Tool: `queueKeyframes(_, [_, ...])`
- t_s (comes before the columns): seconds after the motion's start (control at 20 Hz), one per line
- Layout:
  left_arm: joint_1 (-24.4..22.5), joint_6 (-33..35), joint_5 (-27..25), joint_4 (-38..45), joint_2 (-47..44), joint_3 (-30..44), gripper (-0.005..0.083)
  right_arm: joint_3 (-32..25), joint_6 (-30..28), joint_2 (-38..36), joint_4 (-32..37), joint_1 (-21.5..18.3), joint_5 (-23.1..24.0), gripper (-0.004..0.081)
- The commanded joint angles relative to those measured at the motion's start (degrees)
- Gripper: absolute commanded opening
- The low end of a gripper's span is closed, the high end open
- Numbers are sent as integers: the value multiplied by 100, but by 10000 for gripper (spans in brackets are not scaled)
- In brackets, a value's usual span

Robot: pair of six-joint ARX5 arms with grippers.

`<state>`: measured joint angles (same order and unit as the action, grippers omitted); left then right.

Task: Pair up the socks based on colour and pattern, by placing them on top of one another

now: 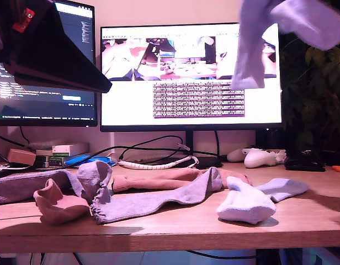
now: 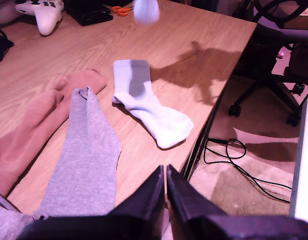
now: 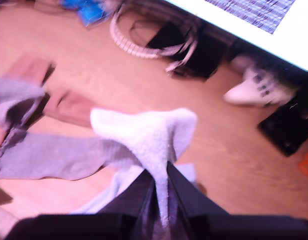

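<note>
My second gripper point(image 3: 161, 199) clamps one pale blue sock point(image 3: 144, 132) high above the desk point(image 1: 302, 216). My first gripper point(image 2: 165, 184) hangs pressed together, empty. The matching blue sock point(image 2: 149, 109), pink socks point(image 1: 159, 181) and lilac socks point(image 1: 153, 200) lie unpaired below.

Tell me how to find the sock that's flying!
Start at the big monitor in the middle of the exterior view. Across its upper corner, on that view's right, hangs a pale blue-white sock, pinched by my second gripper. It is the only sock off the desk.
</note>
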<state>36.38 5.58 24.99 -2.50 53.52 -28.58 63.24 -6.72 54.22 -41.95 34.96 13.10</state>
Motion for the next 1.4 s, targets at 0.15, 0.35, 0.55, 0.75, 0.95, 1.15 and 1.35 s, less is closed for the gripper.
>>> queueKeyframes(0.15, [177, 39, 4, 219, 55, 114, -23, -273, -863, 109, -940, 22, -892, -10])
queueKeyframes(0.35, [498, 39, 2, 601, 122, 114, -23, -273, -431, 354, -1493, 26, -2122, -10])
queueKeyframes(0.55, [763, 39, 2, 706, 267, 114, -23, -271, 160, 968, -1788, -37, -2216, -10])
queueKeyframes(0.75, [911, 39, 0, 837, 529, 114, -23, -173, 424, 1770, -1858, -321, -2227, -10])
queueKeyframes(0.95, [918, 39, 2, 859, 789, 114, -23, 258, 544, 2365, -2306, -833, -2361, -10])
queueKeyframes(1.15, [918, 42, 2, 955, 844, 114, -23, 621, 492, 2406, -2463, -1121, -2369, -10])
queueKeyframes(1.35, [955, 39, 2, 1342, 890, 114, -23, 699, 334, 2638, -2520, -1202, -2498, -10])
